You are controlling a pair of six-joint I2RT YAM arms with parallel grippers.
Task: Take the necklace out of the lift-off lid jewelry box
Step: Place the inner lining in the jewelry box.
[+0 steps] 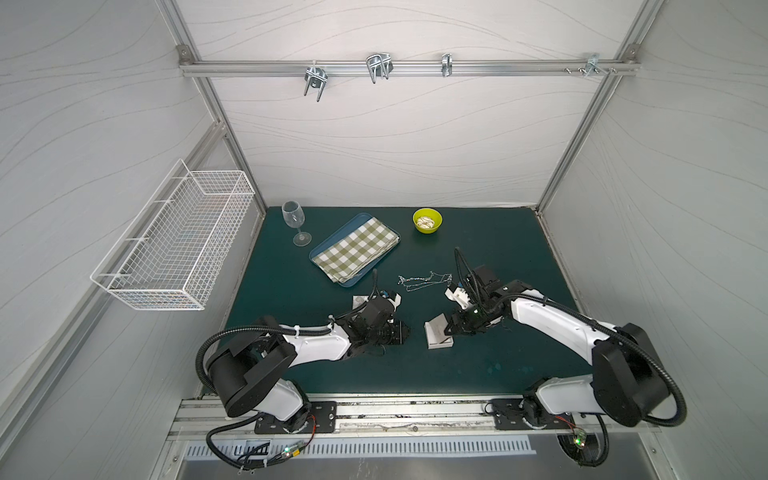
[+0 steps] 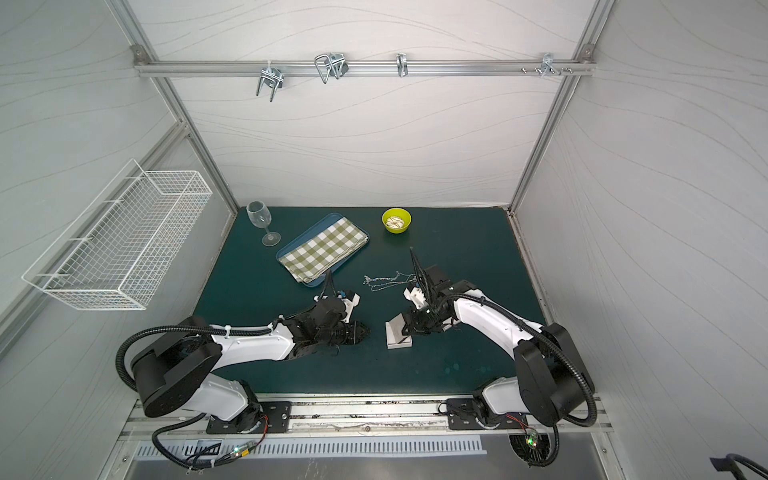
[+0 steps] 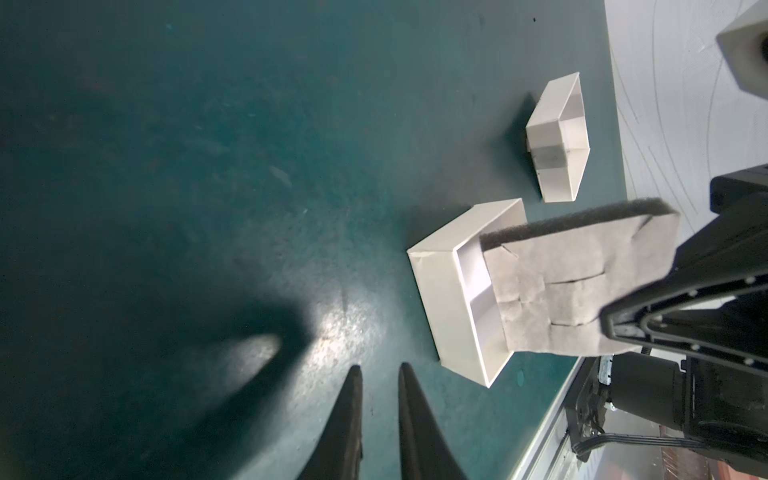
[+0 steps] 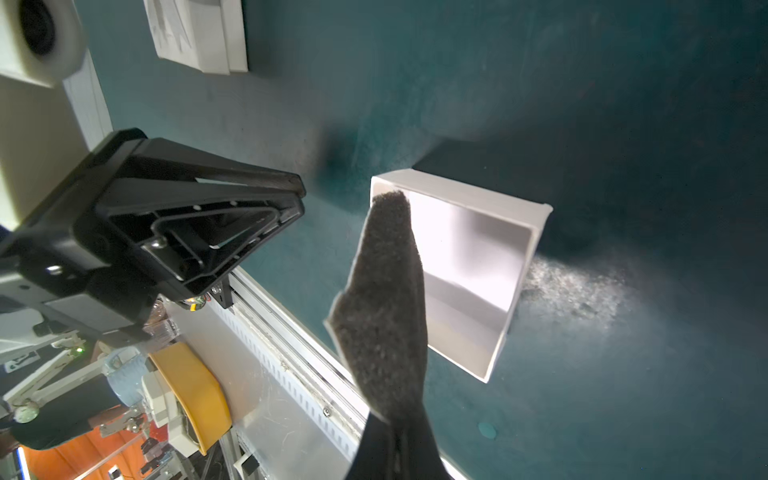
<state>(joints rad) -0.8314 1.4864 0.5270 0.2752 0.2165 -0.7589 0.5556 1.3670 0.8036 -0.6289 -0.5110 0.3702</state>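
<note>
Necklace lies loose on the green desk, far of the white box and clear of it, between the two arms; by that the main aim looks met, and what is in hand is the foam insert. The right tool is pressed together on one edge of the insert, holding it tilted above the open box with its free end at the rim; the left tool hangs low just left of the box, its fingers nearly together with a thin gap and nothing between them; a second white shell, probably the lid, lies open side up apart from the box.

As I judge it, the insert wants either dropping back into the box or laying on bare desk; either way, bring it down level and slowly, since the box looks like light card and a catch on the rim would shove or tip it; part the fingers only once the foam rests on something; keep the travel on the near side, so neither foam nor wrist sweeps the chain lying just beside the right arm's wrist; the left tool could steady the box wall if it slides.
</note>
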